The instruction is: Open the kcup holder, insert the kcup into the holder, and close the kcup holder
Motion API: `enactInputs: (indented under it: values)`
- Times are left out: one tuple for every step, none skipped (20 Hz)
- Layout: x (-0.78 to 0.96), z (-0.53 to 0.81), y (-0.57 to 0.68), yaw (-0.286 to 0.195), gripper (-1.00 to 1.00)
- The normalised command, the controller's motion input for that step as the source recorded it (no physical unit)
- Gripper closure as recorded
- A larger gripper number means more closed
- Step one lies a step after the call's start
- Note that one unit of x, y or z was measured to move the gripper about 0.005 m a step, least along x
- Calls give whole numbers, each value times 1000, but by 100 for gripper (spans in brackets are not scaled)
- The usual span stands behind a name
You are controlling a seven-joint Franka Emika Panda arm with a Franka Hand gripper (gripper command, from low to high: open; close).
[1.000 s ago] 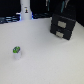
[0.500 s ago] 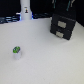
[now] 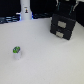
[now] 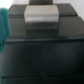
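Exterior view gave me the wide picture: the kcup holder (image 3: 64,26) sat on the white table (image 3: 45,60), a black box with two stacked drawer fronts, each showing a pale handle. Both fronts looked flush with the box, so I read the drawers as closed. The arm's dark gripper (image 3: 64,9) hung directly above the kcup holder, its lower end right at the holder's top edge (whether it actually touched, I could not say at that blur). I also could not tell from either camera if the fingers were spread or pressed together; no fingertip showed clearly.

The kcup (image 3: 17,51) stood upright on the table well apart from the kcup holder, off toward the exterior view's left and nearer the camera, white body with its green top up. A tall white bottle-shaped object (image 3: 25,10) with a dark mark stood at the far edge of the table, also well to the left of the kcup holder.

Wrist view was filled by the holder's black front (image 4: 45,55), very close, with one pale grey handle (image 4: 41,19) set against it. A blurred teal shape (image 4: 5,27) sat at the frame edge beside the holder; I could not identify it.
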Motion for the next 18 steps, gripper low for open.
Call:
enactInputs:
  values:
    - [-172, -422, 237, -107, -100]
    - [-155, -415, 219, -100, -100]
    - [-130, -408, 210, -93, -100]
    - [-103, -401, 198, -80, -100]
    - [-80, -396, 188, -63, -100]
    - [-77, -390, 188, -47, -100]
    - [-74, -381, 182, -36, -100]
    - [-55, -337, 168, -31, -100]
    - [-62, -361, 213, -37, -100]
    - [-72, -372, 214, -33, -100]
    - [-84, -378, 213, -30, -100]
    - [-165, -404, 168, -30, -100]
    - [-194, -407, 167, -23, -100]
    - [-245, -412, 125, -21, -100]
    - [-284, -424, 102, -17, -100]
    - [-314, -424, 80, -15, -100]
    - [-345, -420, 62, -17, -100]
    - [-371, -407, 28, -25, -100]
